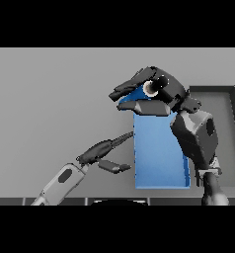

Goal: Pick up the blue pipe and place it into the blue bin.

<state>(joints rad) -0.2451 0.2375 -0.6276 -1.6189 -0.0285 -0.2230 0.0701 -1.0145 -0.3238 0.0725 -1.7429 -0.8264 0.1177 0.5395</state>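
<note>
The blue bin (156, 150) stands on the grey table at centre right, its long side running away from me. My right hand (161, 89) hovers over the bin's far end, fingers and thumb curled round a blue piece that looks like the blue pipe (131, 97). Only a small wedge of the pipe shows between the fingers; the rest is hidden by the hand. My right forearm crosses over the bin's right wall and hides it. My left hand (100, 151) rests low beside the bin's left wall, fingers straight and thumb spread, holding nothing.
A dark grey tray (234, 106) lies at the right edge of the table, partly behind my right arm. Bare grey table (55, 99) stretches to the left and to the back.
</note>
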